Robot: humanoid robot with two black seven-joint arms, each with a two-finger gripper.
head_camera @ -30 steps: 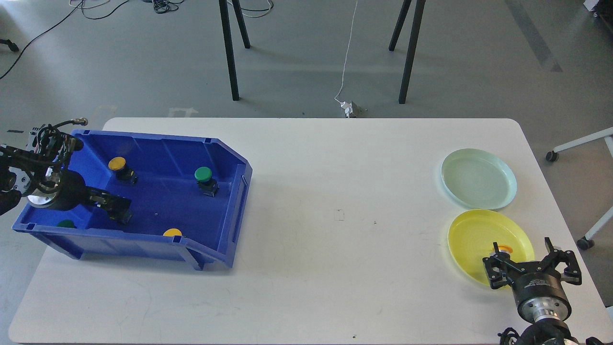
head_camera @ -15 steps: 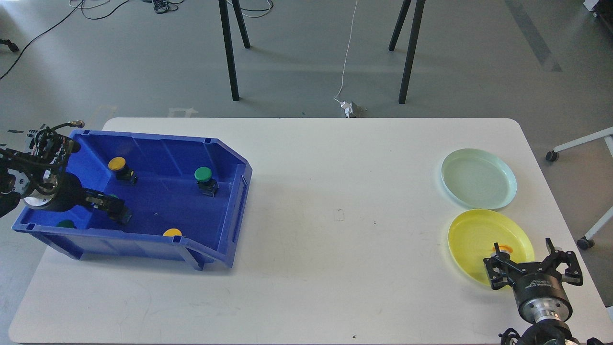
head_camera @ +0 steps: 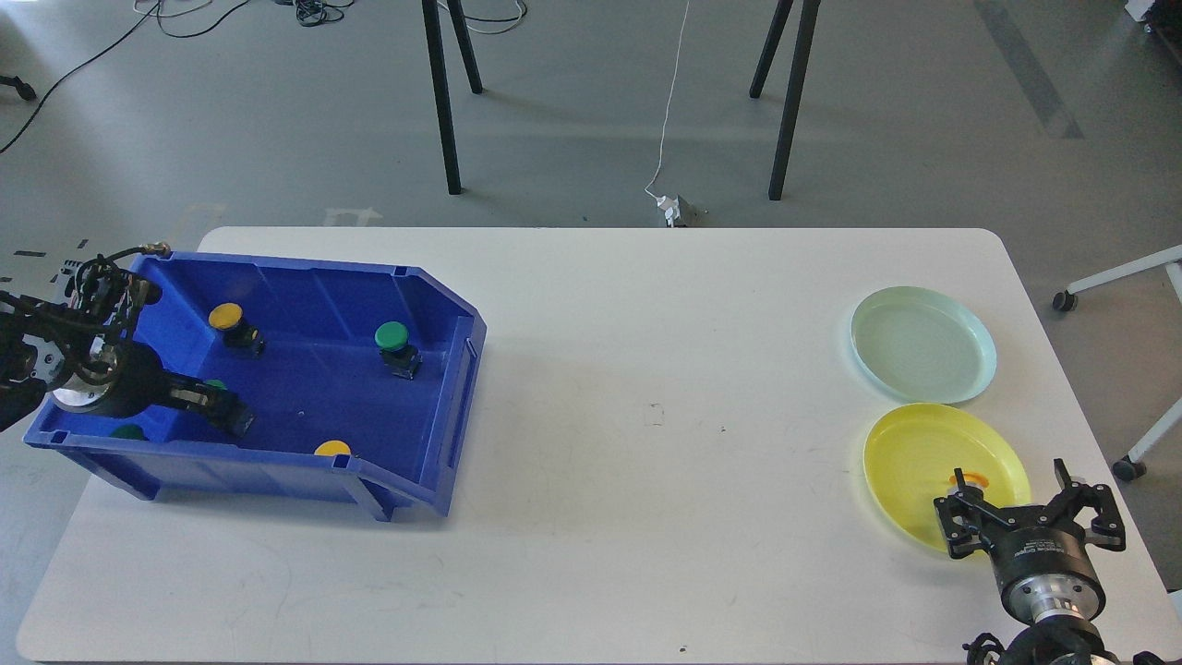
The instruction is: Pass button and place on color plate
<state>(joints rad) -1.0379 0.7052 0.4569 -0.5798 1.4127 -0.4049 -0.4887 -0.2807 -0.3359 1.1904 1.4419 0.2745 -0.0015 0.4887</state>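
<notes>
Risk first: left tool (head_camera: pixel 222 411) sits low inside the blue bin (head_camera: pixel 305 277), near its left end, with a green button (head_camera: pixel 215 384) right at its tip; fingers too dark and end-on to tell if they are spread or closed on it. If the hold is partial, the button could slip on lifting, or the tool could clip the bin's near wall and drag the bin across the table (head_camera: pixel 646 554). Other buttons in the bin: yellow (head_camera: pixel 226 316) at the back, green (head_camera: pixel 392 335) toward the right end, yellow (head_camera: pixel 331 449) against the front wall, and green (head_camera: pixel 126 431) in the left corner. Right tool (head_camera: pixel 1020 508) is spread wide, holding nothing, at the near rim of the yellow plate (head_camera: pixel 914 453), beside an orange-yellow button (head_camera: pixel 970 480) lying on it. Pale green plate (head_camera: pixel 923 344) is just behind. Table between bin and plates gives open room for the handover.
</notes>
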